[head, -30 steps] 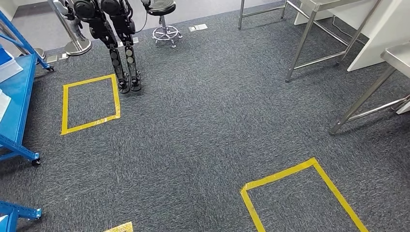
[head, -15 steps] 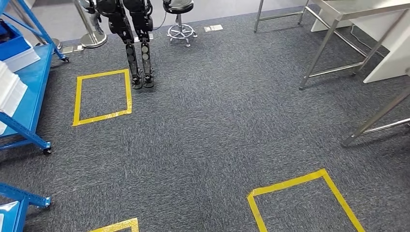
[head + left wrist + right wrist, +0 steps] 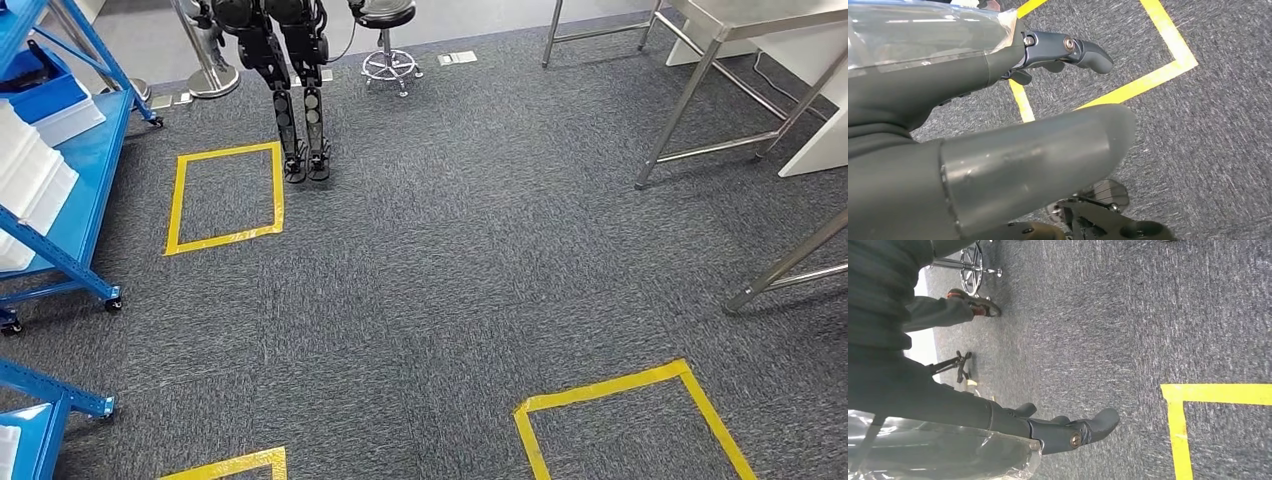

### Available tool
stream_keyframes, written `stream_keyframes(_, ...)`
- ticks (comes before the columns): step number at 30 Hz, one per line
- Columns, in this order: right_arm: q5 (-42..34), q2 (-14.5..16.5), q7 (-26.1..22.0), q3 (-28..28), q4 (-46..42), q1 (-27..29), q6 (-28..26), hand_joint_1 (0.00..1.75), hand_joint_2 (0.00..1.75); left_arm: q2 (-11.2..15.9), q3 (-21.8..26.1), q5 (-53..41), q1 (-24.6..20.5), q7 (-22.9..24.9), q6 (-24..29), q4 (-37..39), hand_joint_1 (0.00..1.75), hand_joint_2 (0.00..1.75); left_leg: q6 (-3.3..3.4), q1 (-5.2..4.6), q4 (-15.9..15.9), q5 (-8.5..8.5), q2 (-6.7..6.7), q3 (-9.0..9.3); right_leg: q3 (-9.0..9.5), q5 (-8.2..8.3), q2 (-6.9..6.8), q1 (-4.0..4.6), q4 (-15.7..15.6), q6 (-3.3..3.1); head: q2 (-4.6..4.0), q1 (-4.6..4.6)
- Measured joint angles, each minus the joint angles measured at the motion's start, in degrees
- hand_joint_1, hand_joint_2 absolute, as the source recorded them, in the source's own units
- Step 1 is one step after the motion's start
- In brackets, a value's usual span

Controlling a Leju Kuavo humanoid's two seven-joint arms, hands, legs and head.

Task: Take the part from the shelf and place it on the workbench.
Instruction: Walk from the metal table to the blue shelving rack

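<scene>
A blue shelf (image 3: pixel 103 128) on castors stands at the left edge of the head view, carrying white trays (image 3: pixel 30 180) and a blue bin (image 3: pixel 52 95); I cannot make out a single part among them. Steel workbench legs (image 3: pixel 690 100) rise at the far right. In the left wrist view my left hand (image 3: pixel 1023 160) hangs above the carpet, fingers stretched out and holding nothing. My right hand (image 3: pixel 1073 432) hangs the same way in the right wrist view, with nothing in it.
Another black robot (image 3: pixel 290 90) stands at the back by a yellow tape square (image 3: pixel 278 185), with a stool (image 3: pixel 388 40) behind it. A second tape square (image 3: pixel 610 388) lies near right. Another blue frame (image 3: pixel 50 395) juts in at lower left. A person's shoe (image 3: pixel 973 305) rests near a stool base.
The whole picture has slid to the right, so the camera has turned left. More of the blue shelf and its trays has come into view; the workbench legs have drifted toward the right edge.
</scene>
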Motion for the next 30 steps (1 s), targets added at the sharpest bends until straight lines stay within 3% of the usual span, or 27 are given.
stream_keyframes(2, -0.03, 0.13, -0.11, 0.0, 0.0, -0.05, 0.0, 0.0, 1.75, 0.08, 0.0, -0.03, -0.12, 0.03, 0.07, -0.01, 0.0, 0.0, 1.11, -0.59, -8.48, 3.64, 1.07, 4.24, 0.21, -0.11, -0.3, 0.23, -0.05, -0.04, 0.0, 0.01)
stream_keyframes(3, -0.03, 0.19, -0.14, 0.0, 0.0, -0.05, 0.0, 0.0, 1.75, 0.11, 0.0, -0.04, -0.24, 0.03, 0.15, -0.01, 0.0, 0.0, 1.55, -0.95, -11.33, 4.51, 1.56, 5.65, 0.24, -0.17, -0.49, 0.26, -0.07, 0.0, 0.0, 0.0)
stream_keyframes(6, -0.07, 0.37, -0.18, 0.01, 0.0, -0.05, 0.0, 0.0, 1.75, 0.16, 0.0, -0.04, -0.41, 0.03, 0.32, -0.02, 0.0, 0.0, 2.21, -1.48, -13.46, 4.92, 1.44, 6.49, 0.43, -0.27, -1.24, 0.33, -0.4, 0.43, 0.0, -0.02)
stream_keyframes(8, -0.05, 0.37, -0.19, 0.02, 0.0, -0.07, 0.0, 0.0, 1.75, 0.1, 0.01, -0.04, -0.36, 0.04, 0.33, -0.02, 0.0, 0.0, 2.6, -1.25, -14.9, 5.74, 0.88, 7.31, 0.11, -0.98, -0.82, 0.43, 0.57, 0.64, 0.0, 0.02)
stream_keyframes(9, -0.04, 0.32, -0.2, 0.02, 0.0, -0.07, 0.0, 0.0, 1.75, 0.06, 0.01, -0.04, -0.38, 0.05, 0.33, -0.01, 0.0, 0.0, 2.79, -1.09, -15.62, 6.16, 0.58, 7.71, -0.79, -2.05, -0.27, 0.46, 2.6, 0.59, 0.0, 0.08)
stream_keyframes(11, -0.02, 0.2, -0.21, 0.02, 0.0, -0.01, 0.0, 0.0, 1.75, -0.04, 0.01, -0.04, -0.42, 0.05, 0.33, -0.01, 0.0, 0.0, 2.96, -1.0, -16.03, 6.44, -0.01, 7.86, -4.37, -5.25, 0.76, 0.22, 9.94, 0.38, 0.0, 0.22)
stream_keyframes(13, -0.02, 0.1, -0.21, 0.02, 0.0, 0.12, 0.0, 0.0, 1.75, -0.12, 0.02, -0.04, -0.37, 0.05, 0.32, 0.0, 0.0, 0.0, 2.91, -1.0, -15.98, 6.42, -0.74, 7.84, -7.33, -6.83, 0.98, -0.13, 15.55, 0.92, 0.0, 0.34)
stream_keyframes(14, -0.02, 0.02, -0.22, 0.02, 0.0, 0.2, 0.0, 0.0, 1.75, -0.16, 0.02, -0.04, -0.33, 0.05, 0.32, 0.0, 0.0, 0.0, 2.83, -0.96, -15.91, 6.38, -1.15, 7.87, -7.35, -6.25, 1.0, -0.35, 15.32, 1.54, 0.0, 0.34)
stream_keyframes(15, -0.03, -0.06, -0.24, 0.02, 0.0, 0.25, 0.0, 0.0, 1.75, -0.21, 0.02, -0.04, -0.31, 0.05, 0.31, 0.0, 0.0, 0.0, 2.65, -0.87, -15.72, 6.27, -1.59, 7.9, -6.14, -4.75, 1.04, -0.59, 12.57, 2.3, 0.0, 0.35)
stream_keyframes(16, -0.05, -0.14, -0.26, 0.02, 0.0, 0.27, 0.0, 0.0, 1.75, -0.26, 0.02, -0.04, -0.3, 0.05, 0.29, 0.0, 0.0, 0.0, 2.35, -0.77, -15.35, 6.07, -2.01, 7.86, -4.09, -2.87, 1.26, -0.87, 8.26, 3.02, 0.0, 0.35)
stream_keyframes(17, -0.08, -0.18, -0.28, 0.02, 0.0, 0.24, 0.01, 0.0, 1.75, -0.28, 0.02, -0.04, -0.31, 0.05, 0.28, 0.0, 0.0, 0.0, 1.92, -0.78, -14.83, 5.76, -2.39, 7.73, -2.31, -1.44, 1.54, -0.95, 4.48, 3.34, 0.0, 0.43)
stream_keyframes(19, -0.16, -0.19, -0.37, 0.02, 0.0, 0.12, 0.03, 0.0, 1.75, -0.26, 0.02, -0.06, -0.31, 0.03, 0.26, 0.0, 0.0, 0.0, 1.14, -0.85, -13.89, 5.18, -2.87, 7.35, -0.36, -0.1, 1.91, -0.87, 0.37, 2.84, 0.0, 0.46)
stream_keyframes(21, -0.23, -0.19, -0.48, 0.02, 0.0, -0.01, 0.05, 0.0, 1.75, -0.22, 0.01, -0.09, -0.25, 0.02, 0.27, 0.0, 0.0, 0.0, 0.72, -0.72, -13.52, 5.04, -3.09, 7.03, -0.28, 0.01, 1.72, -0.68, 0.3, 1.73, 0.0, 0.35)
stream_keyframes(23, -0.31, -0.2, -0.55, 0.01, 0.0, -0.05, 0.07, 0.0, 1.75, -0.17, 0.0, -0.11, -0.19, 0.03, 0.3, 0.0, 0.0, 0.0, 0.24, -0.41, -12.36, 4.27, -2.4, 6.48, -0.17, 0.22, 1.44, -0.75, 0.2, 1.09, 0.0, 0.25)
stream_keyframes(25, -0.36, -0.21, -0.56, 0.0, 0.0, -0.01, 0.09, 0.0, 1.75, -0.15, 0.0, -0.13, -0.23, 0.03, 0.32, 0.0, 0.0, 0.0, -0.37, -0.13, -7.21, 1.21, -1.04, 4.12, -0.18, 0.28, 1.05, -0.72, 0.12, 0.59, 0.0, 0.09)
stream_keyframes(27, -0.36, -0.23, -0.57, 0.0, 0.0, 0.05, 0.09, 0.0, 1.75, -0.18, 0.0, -0.14, -0.25, 0.03, 0.32, 0.01, 0.0, 0.0, -0.78, 0.11, 0.6, -2.32, -0.31, 0.21, -0.29, 0.21, 0.54, -0.44, 0.14, 0.31, 0.0, -0.02)
stream_keyframes(28, -0.36, -0.24, -0.57, 0.0, 0.0, 0.08, 0.09, 0.0, 1.75, -0.19, 0.0, -0.15, -0.22, 0.03, 0.31, 0.01, 0.0, 0.0, -0.78, 0.17, 3.04, -2.92, -0.19, -1.13, -0.31, 0.18, 0.27, -0.29, 0.15, 0.27, 0.0, -0.02)
stream_keyframes(29, -0.36, -0.24, -0.57, 0.0, 0.0, 0.1, 0.09, 0.0, 1.75, -0.2, 0.0, -0.15, -0.19, 0.04, 0.31, 0.02, 0.0, 0.0, -0.64, 0.19, 3.38, -2.41, -0.14, -1.46, -0.31, 0.15, 0.01, -0.17, 0.15, 0.23, 0.0, -0.02)
stream_keyframes(30, -0.35, -0.22, -0.57, 0.0, 0.0, 0.09, 0.09, 0.0, 1.75, -0.2, 0.0, -0.17, -0.19, 0.04, 0.31, 0.02, 0.0, 0.0, -0.34, 0.14, 1.31, -0.86, -0.08, -0.55, -0.26, 0.12, -0.22, -0.05, 0.14, 0.2, 0.0, -0.02)
